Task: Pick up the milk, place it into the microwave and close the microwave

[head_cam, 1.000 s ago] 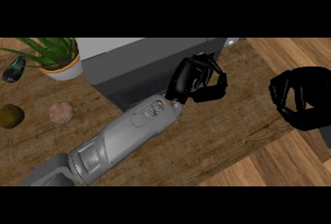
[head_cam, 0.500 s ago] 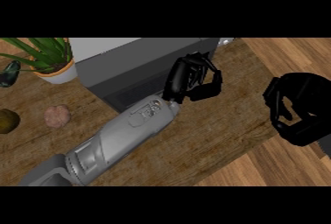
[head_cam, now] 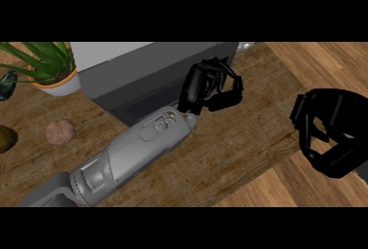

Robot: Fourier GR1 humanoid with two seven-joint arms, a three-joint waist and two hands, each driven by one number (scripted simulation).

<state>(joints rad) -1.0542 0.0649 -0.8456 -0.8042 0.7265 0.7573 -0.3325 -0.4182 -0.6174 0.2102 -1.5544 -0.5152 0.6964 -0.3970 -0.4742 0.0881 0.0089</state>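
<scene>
Wood-grain counter top [head_cam: 215,160] fills most of the head view, and a dark grey box-shaped microwave [head_cam: 144,78] with a paler grey top is seen standing on it toward the upper left. A grey forearm [head_cam: 122,155] is stretched diagonally from the lower left edge up to the microwave's right front corner. At its end the black left hand [head_cam: 212,92] is seen with its fingers [head_cam: 233,85] curled inward beside that corner; whether anything is enclosed by them cannot be told, since no object is visible within the curl. The black right hand [head_cam: 330,131] is shown at the right edge of the view, over the edge of the counter where a lighter wooden floor [head_cam: 316,63] begins, and its fingers are curled as well, with nothing seen inside them. The milk cannot be made out anywhere in the view, and the state of the microwave's door cannot be told from this angle. A green leafy plant in a white pot [head_cam: 54,80] is placed left of the microwave. A pinkish-brown rounded lump [head_cam: 60,131] is lying on the counter below the plant, and a brownish-green round object [head_cam: 6,138] is cut off by the left edge. A dark green item [head_cam: 7,85] is partly visible at the left edge beside the pot.
</scene>
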